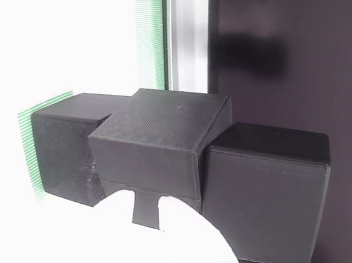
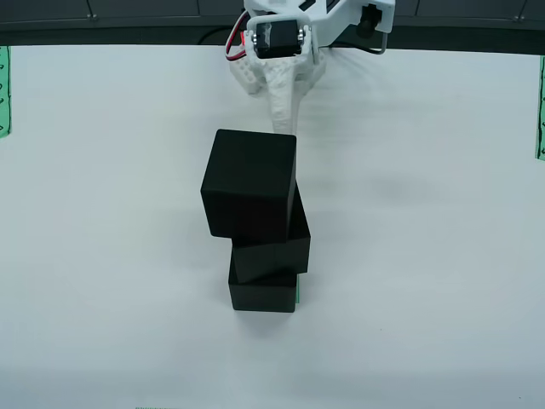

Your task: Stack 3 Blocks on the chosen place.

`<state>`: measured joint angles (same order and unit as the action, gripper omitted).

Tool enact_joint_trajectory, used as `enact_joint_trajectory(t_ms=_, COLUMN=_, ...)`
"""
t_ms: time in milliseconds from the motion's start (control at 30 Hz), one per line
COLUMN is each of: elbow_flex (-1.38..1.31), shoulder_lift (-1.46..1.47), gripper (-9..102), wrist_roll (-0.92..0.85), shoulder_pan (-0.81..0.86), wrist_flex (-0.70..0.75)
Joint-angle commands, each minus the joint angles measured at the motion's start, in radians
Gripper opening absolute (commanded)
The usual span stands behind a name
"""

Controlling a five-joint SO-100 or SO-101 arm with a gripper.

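Blocks, three matte black ribbed cubes (image 2: 255, 223), are stacked askew mid-bench on the green-and-white striped square patch (image 2: 299, 292). White two-finger gripper (image 2: 281, 94) is seen near the far edge, apart from them; opening cannot be told.

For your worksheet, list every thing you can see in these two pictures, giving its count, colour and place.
Blocks: three, black, stacked unevenly mid-table; bottom, middle, top.
Striped patch: one, green and white, under the stack, a sliver showing.
Striped bands: two, green, at the left and right edges of the view from above.
Table: one, white.
Arm: one, white, behind the stack.
Claw: one, white, blurred at the stack in the close view; state unclear.
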<state>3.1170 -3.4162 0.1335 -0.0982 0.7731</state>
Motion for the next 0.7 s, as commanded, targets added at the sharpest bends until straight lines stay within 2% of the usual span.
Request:
enact_joint_trajectory(t_ms=0, elbow_flex=0.032, shoulder_lift=-0.023, gripper=0, wrist_roll=0.009, shoulder_pan=0.006, wrist_flex=0.041)
enact_joint_trajectory(t_ms=667, elbow_flex=0.031, shoulder_lift=-0.023, gripper=0, wrist_roll=-0.009, shoulder_pan=0.034, wrist_flex=0.046)
